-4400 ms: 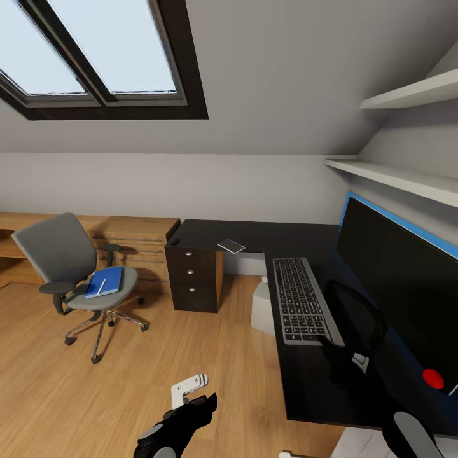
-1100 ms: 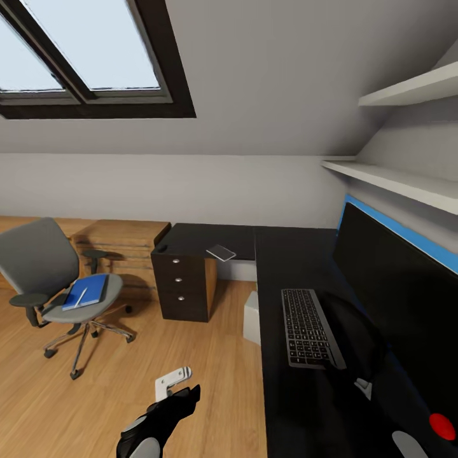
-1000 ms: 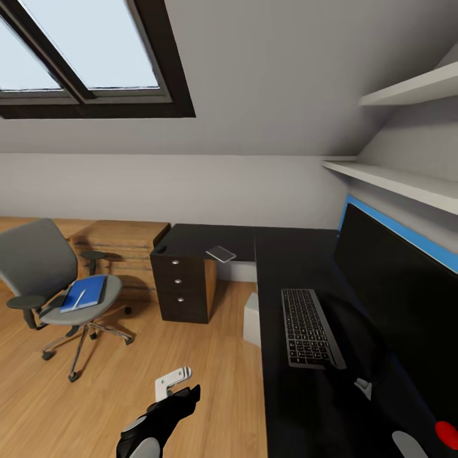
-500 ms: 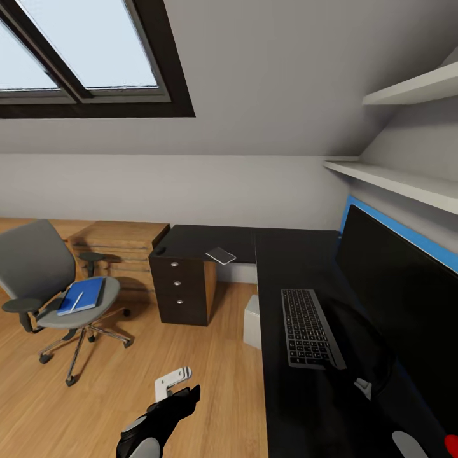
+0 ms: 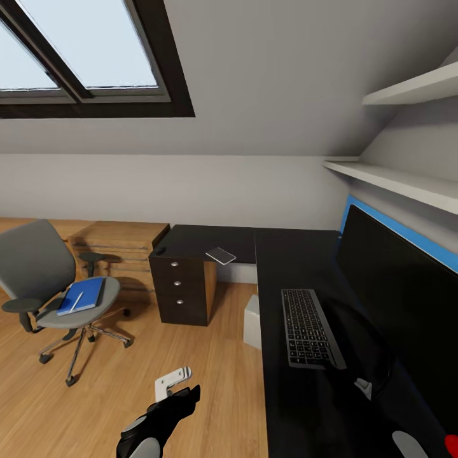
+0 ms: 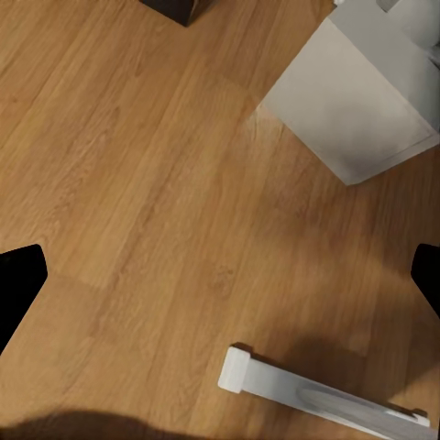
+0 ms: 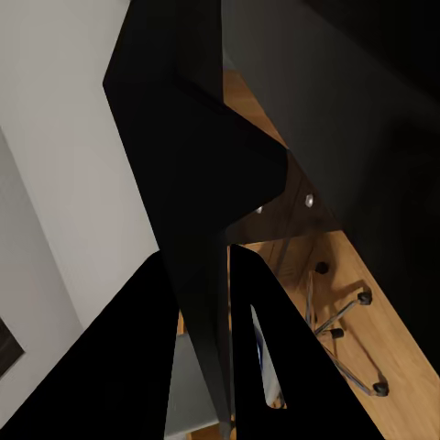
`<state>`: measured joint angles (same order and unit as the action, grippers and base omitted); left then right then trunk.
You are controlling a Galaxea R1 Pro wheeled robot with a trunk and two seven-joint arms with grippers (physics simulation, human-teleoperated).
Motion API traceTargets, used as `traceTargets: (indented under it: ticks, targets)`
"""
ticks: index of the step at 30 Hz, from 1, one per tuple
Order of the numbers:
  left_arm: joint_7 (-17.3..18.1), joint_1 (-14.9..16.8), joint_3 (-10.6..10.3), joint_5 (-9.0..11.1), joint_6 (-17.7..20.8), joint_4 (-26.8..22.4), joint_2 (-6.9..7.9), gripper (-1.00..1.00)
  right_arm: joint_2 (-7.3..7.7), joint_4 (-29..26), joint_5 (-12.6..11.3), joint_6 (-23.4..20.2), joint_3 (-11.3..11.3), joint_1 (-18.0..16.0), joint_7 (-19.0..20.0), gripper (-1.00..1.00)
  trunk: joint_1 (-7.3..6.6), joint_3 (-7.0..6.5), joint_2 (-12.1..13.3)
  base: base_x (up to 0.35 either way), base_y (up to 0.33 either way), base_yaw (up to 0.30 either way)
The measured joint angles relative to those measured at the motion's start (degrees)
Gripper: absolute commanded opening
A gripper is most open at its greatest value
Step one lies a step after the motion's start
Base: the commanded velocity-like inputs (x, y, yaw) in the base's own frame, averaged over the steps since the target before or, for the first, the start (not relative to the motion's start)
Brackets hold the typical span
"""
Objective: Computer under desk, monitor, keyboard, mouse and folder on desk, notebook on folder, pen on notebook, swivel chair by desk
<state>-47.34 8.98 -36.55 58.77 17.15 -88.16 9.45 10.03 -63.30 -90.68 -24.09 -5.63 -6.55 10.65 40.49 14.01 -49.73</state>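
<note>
1. Head view: you are standing at the desk (image 5: 299, 254), its top glossy black and L-shaped.
   - The slim keyboard (image 5: 310, 327) with dark keys is lying at four o'clock, just beside the wide black monitor (image 5: 407, 299) at three.
   - The pale boxy computer (image 5: 252, 321) is sitting under the desk edge near five o'clock.
   - At nine o'clock, well apart from the desk, the grey padded swivel chair (image 5: 38, 261) is carrying the flat blue folder (image 5: 84, 294) on its seat. A thin white stick, perhaps the pen, is lying on the folder.
   - The keyboard step is, I judge, the one you are facing. It is calling for the right gripper to adjust the keyboard on the desk.
   - Your left gripper (image 5: 181, 401) is hanging low at six o'clock.

2. Left wrist view: the left gripper (image 6: 220, 284) is spread wide and grasping nothing. It is looking at the wood-grain floor (image 6: 137, 183), with the matte computer (image 6: 353, 101) nearby.

3. Right wrist view: the right gripper (image 7: 203, 275) is showing as black shapes against a dark wedge, and you cannot tell whether it is clenched. The chair's chrome legs and castors (image 7: 344, 321) are showing beyond it.
</note>
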Motion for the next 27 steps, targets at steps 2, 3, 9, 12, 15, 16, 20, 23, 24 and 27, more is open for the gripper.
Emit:
traceTargets:
  ticks: [2, 3, 9, 12, 15, 16, 20, 23, 24, 27]
  targets:
    - [0.00, 0.00, 0.00, 0.00, 0.00, 0.00, 0.00, 1.00, 0.00, 0.00, 0.01, 0.00, 0.00, 0.00, -0.04, -1.00, 0.00, 0.00, 0.00, 0.000, 0.000, 0.000]
    - [0.00, 0.00, 0.00, 0.00, 0.00, 0.00, 0.00, 1.00, 0.00, 0.00, 0.00, 0.00, 0.00, 0.00, -0.06, -1.00, 0.00, 0.00, 0.00, 0.000, 0.000, 0.000]
    - [0.00, 0.00, 0.00, 0.00, 0.00, -0.02, 0.00, 1.00, 0.01, 0.00, 0.01, 0.00, 0.00, 0.00, -0.23, -1.00, 0.00, 0.00, 0.00, 0.000, 0.000, 0.000]
    - [0.00, 0.00, 0.00, 0.00, 0.00, -0.06, 0.00, 1.00, 0.01, 0.01, -0.11, -0.02, 0.00, 0.00, -0.41, 1.00, 0.00, 0.00, 0.00, 0.000, 0.000, 0.000]
    - [0.00, 0.00, 0.00, 0.00, 0.00, -0.07, 0.00, 1.00, 0.00, 0.01, -0.05, -0.02, 0.00, 0.00, -0.48, 1.00, 0.00, 0.00, 0.00, 0.000, 0.000, 0.000]
    - [0.00, 0.00, 0.00, 0.00, 0.00, -0.06, 0.00, 1.00, 0.00, 0.01, -0.03, -0.02, 0.00, 0.00, -0.50, 1.00, 0.00, 0.00, 0.00, 0.000, 0.000, 0.000]
    - [0.00, 0.00, 0.00, 0.00, 0.00, -0.08, 0.00, 1.00, 0.01, 0.01, -0.10, 0.04, 0.00, 0.00, -0.43, 1.00, 0.00, 0.00, 0.00, 0.000, 0.000, 0.000]
    - [0.00, 0.00, 0.00, 0.00, 0.00, -0.05, 0.00, 1.00, 0.00, 0.01, -0.10, 0.06, 0.00, 0.00, -0.41, 1.00, 0.00, 0.00, 0.00, 0.000, 0.000, 0.000]
    - [0.00, 0.00, 0.00, 0.00, 0.00, -0.04, 0.00, 1.00, 0.00, 0.01, -0.10, 0.06, 0.00, 0.00, -0.41, 1.00, 0.00, 0.00, 0.00, 0.000, 0.000, 0.000]
    - [0.00, 0.00, 0.00, 0.00, 0.00, -0.04, 0.00, 1.00, 0.00, 0.00, -0.09, 0.06, 0.00, 0.00, -0.41, 1.00, 0.00, 0.00, 0.00, 0.000, -0.049, 0.000]
